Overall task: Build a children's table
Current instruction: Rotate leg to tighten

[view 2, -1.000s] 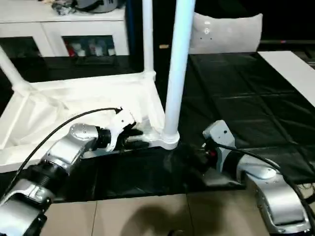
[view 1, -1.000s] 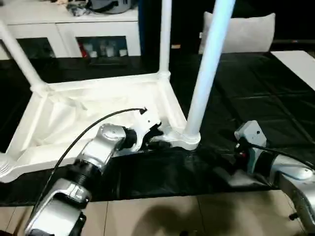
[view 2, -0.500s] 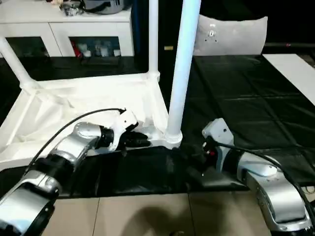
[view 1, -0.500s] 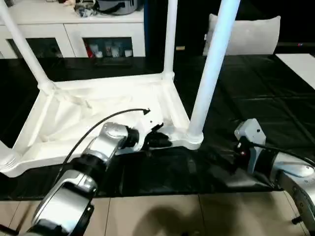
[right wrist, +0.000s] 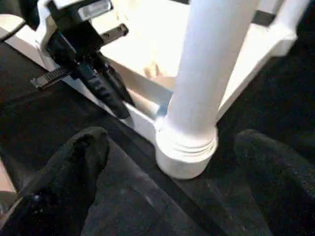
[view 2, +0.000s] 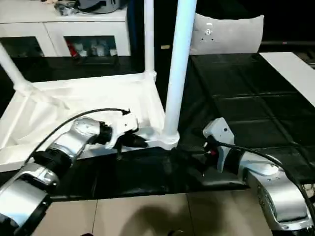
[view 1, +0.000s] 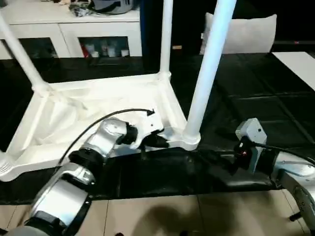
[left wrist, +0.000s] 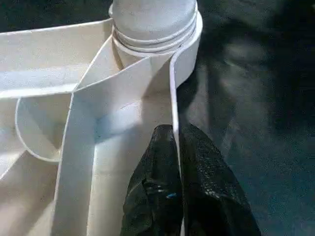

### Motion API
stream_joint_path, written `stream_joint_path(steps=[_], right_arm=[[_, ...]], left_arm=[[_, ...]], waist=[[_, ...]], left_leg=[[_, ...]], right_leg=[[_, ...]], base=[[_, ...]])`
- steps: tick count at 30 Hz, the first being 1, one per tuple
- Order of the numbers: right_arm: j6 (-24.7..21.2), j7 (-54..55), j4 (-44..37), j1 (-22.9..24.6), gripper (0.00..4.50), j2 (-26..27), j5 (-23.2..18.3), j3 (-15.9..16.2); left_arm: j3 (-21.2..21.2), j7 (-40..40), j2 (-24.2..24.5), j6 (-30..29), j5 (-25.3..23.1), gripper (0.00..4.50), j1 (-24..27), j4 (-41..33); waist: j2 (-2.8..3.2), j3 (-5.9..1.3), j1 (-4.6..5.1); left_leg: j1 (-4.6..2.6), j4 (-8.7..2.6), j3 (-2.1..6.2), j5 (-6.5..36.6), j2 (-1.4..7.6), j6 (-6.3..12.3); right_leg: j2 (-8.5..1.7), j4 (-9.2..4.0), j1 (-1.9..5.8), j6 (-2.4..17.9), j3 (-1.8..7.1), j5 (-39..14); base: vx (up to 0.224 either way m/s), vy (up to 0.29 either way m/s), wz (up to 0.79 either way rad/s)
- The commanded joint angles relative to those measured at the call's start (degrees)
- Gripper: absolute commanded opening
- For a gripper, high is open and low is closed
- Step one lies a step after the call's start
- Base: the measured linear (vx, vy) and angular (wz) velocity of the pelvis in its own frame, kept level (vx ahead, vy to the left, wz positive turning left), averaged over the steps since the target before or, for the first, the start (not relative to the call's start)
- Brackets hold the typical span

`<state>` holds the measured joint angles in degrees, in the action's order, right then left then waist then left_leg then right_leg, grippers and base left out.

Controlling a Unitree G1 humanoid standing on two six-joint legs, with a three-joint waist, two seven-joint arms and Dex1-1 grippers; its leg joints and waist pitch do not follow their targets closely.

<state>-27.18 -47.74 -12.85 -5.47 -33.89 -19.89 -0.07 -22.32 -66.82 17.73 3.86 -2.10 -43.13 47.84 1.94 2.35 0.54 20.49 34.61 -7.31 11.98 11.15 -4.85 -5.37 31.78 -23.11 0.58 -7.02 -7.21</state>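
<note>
The children's table (view 1: 88,110) lies upside down on the black work surface, ribbed underside up. Three white legs stand in corner sockets: near right (view 1: 206,73), far right (view 1: 166,34) and far left (view 1: 19,54). My left gripper (left wrist: 177,157) is shut on the thin rim wall (left wrist: 172,88) of the top, just short of the near-right socket (left wrist: 152,29). My right gripper (right wrist: 172,142) is open and held above the black cover. Its fingers (right wrist: 74,167) sit to either side of the near-right leg's collar (right wrist: 187,152), apart from it.
A white cabinet with glass doors (view 1: 98,34) runs along the back. A pale cushion (view 1: 246,32) stands at the back right, and a white board (view 1: 300,61) lies at the far right. The work surface's front edge (view 1: 147,194) drops to a tiled floor.
The head views have shifted slightly. My left gripper still pinches the rim and my right gripper still sits by the near-right leg.
</note>
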Motion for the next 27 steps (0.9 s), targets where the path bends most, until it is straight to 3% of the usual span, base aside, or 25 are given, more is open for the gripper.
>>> stream_joint_path(steps=[1,4,5,7,8,12,13,16,23,27], right_arm=[[1.47,-2.64,1.05,-1.16,4.50,-1.45,-0.52,0.02],[2.68,-4.50,1.87,-1.72,4.50,-2.10,-0.26,0.79],[3.94,-7.38,3.22,-2.52,4.31,-2.44,-0.77,1.48],[5.50,-11.98,6.11,-4.15,4.20,-3.02,-0.90,3.06],[5.89,-12.57,6.76,-4.51,4.10,-3.09,-0.65,3.42],[6.82,-15.86,10.33,-6.80,3.76,-2.98,-0.23,5.90],[7.49,-16.63,11.60,-7.59,3.76,-2.84,0.30,6.88],[9.24,-18.58,15.23,-9.73,3.36,-1.77,1.22,8.54],[10.32,-23.13,19.97,-13.01,2.78,0.55,0.54,11.31],[10.66,-25.27,20.89,-13.72,2.48,1.15,0.30,12.29]], left_arm=[[-0.15,-5.11,1.85,1.74,0.96,0.01,1.04,-3.76],[-0.26,-7.62,2.79,2.18,1.77,0.01,2.08,-5.91],[-0.57,-9.79,3.74,2.12,2.46,0.00,3.20,-8.12],[-1.24,-12.05,5.33,2.13,2.86,0.00,4.76,-11.11],[-1.36,-12.23,5.59,2.10,2.84,0.00,4.98,-11.59],[-1.48,-13.32,6.58,1.40,3.00,0.00,6.12,-13.90],[-1.55,-13.68,6.92,1.06,3.01,0.00,6.49,-14.72],[-1.35,-14.52,7.58,-0.08,3.16,0.00,7.53,-17.29],[-1.17,-14.81,8.25,-1.69,3.47,0.00,8.49,-20.07],[-1.07,-14.81,8.33,-2.19,3.23,0.00,8.64,-20.35]], waist=[[-1.07,-3.90,-0.56],[-0.87,-3.77,-0.96],[-0.72,-3.91,-1.27],[-1.01,-3.78,-1.37],[-0.84,-3.69,-1.48],[-1.05,-3.46,-2.11],[-1.36,-3.54,-2.31],[-1.19,-3.61,-2.58],[-0.98,-3.59,-2.63],[-0.74,-3.42,-2.66]], left_leg=[[0.93,-3.85,-0.86,8.65,1.08,6.82],[0.64,-3.98,-1.02,8.92,1.34,6.87],[0.35,-3.98,-0.93,9.59,1.53,6.46],[0.63,-4.10,-0.98,9.94,1.55,6.35],[0.44,-4.12,-1.08,10.33,1.59,6.17],[0.08,-4.14,-1.50,11.54,1.48,5.15],[-0.03,-4.17,-1.61,11.53,1.60,4.95],[-0.15,-4.17,-1.86,10.87,1.76,4.35],[0.11,-4.20,-1.95,9.51,1.85,4.84],[-0.01,-4.25,-1.99,10.60,1.78,4.54]], right_leg=[[-2.90,-3.62,4.16,8.79,2.22,-21.63],[-2.81,-3.44,3.91,10.15,2.38,-20.21],[-3.02,-3.12,3.93,10.69,2.39,-19.94],[-3.04,-2.97,4.08,10.90,2.49,-20.01],[-2.96,-3.07,3.85,10.96,2.56,-20.38],[-2.88,-3.39,3.64,9.68,2.58,-24.17],[-3.00,-3.38,3.60,9.43,2.60,-24.71],[-2.94,-3.19,3.40,9.27,2.69,-24.39],[-2.74,-2.52,3.53,11.14,2.79,-19.93],[-2.70,-2.74,3.47,11.00,2.77,-21.02]], base=[[0.000,0.000,0.00],[0.000,0.000,0.00],[0.000,0.000,0.00],[0.000,0.000,0.00],[0.000,0.000,0.00],[0.000,0.000,0.00],[0.000,0.000,0.00],[0.000,0.000,0.00],[0.000,0.000,0.00],[0.000,0.000,0.00]])
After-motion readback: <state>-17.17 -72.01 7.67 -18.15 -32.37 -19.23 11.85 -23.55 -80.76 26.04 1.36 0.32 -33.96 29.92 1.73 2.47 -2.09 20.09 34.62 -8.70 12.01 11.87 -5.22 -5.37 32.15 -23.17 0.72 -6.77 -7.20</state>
